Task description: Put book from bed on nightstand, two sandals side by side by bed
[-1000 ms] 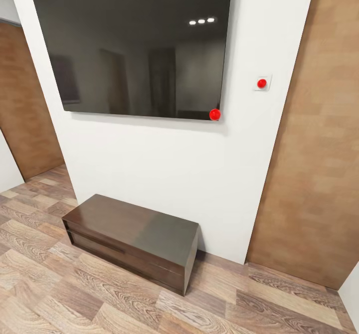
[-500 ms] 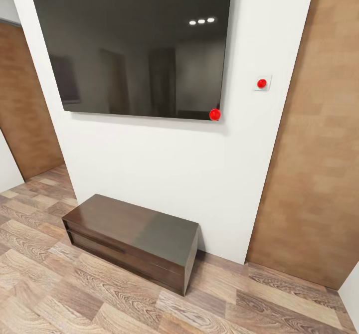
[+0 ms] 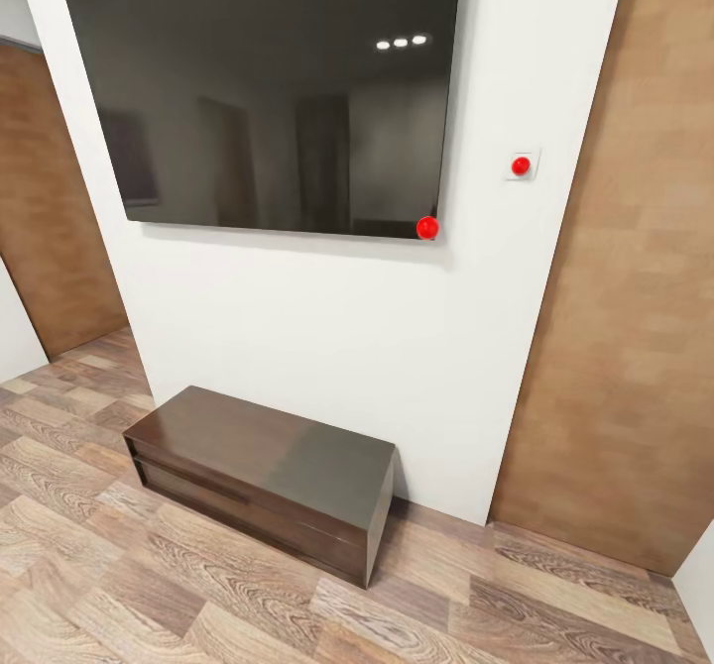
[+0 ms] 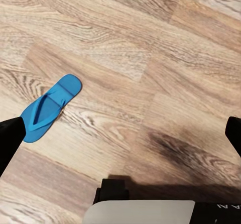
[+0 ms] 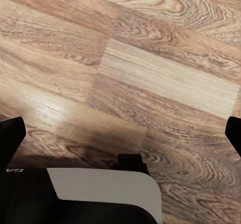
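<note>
Your head camera faces a white wall point(image 3: 327, 327) carrying a large black TV point(image 3: 273, 89), its dark screen glinting with three small ceiling lights. A red dot point(image 3: 427, 227) sits at the TV's lower right corner, and another red button point(image 3: 521, 166) is on a small white plate on the wall just to its right. Below the TV, against the wall, stands a long dark brown bench point(image 3: 263, 481) on the wood-plank floor point(image 3: 119, 585). Brown wood panels point(image 3: 635, 297) flank the wall on both sides. Through your left wrist camera you see one bright blue sandal point(image 4: 50, 107) lying flat on the floor planks, apart from everything else. The left gripper point(image 4: 120, 133) hangs above the floor with its dark fingertips point(image 4: 9, 141) spread wide at the frame edges and nothing between them. Your right gripper point(image 5: 120, 131) is likewise spread wide and empty, over bare planks, with its own shadow on the floor beneath it.
</note>
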{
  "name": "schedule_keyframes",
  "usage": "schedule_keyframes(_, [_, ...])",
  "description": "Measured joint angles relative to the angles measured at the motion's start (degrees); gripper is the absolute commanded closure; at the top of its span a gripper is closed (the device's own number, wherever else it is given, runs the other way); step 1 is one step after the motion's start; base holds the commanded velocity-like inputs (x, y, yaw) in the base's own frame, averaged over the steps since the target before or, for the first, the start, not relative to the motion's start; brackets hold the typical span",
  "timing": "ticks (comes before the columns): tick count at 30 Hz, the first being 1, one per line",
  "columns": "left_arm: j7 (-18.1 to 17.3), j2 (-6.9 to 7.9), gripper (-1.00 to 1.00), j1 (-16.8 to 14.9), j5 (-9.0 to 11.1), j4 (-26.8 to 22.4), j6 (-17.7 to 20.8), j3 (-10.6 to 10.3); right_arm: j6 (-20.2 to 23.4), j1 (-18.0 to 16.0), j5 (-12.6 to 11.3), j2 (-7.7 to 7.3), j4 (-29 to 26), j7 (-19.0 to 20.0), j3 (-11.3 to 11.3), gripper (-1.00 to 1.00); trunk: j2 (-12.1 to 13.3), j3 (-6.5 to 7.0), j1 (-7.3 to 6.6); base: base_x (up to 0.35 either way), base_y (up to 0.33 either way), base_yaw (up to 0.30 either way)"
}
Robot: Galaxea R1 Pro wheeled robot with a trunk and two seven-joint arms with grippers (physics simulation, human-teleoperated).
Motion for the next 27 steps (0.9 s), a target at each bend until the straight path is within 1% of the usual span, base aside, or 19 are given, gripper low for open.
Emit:
schedule_keyframes(21, [0.00,-0.01,-1.00,0.00,-0.08,0.00,-0.08,0.01,0.00,0.00,0.00,0.00,0.00,-0.01,0.04,-1.00,0.00,0.00,0.00,0.000,0.000,0.000])
schedule_keyframes(27, [0.00,0.04,-1.00,0.00,-0.08,0.00,-0.69,-0.02,0.00,-0.01,0.00,0.00,0.00,-0.02,0.04,-1.00,0.00,0.00,0.00,-0.001,0.000,0.000])
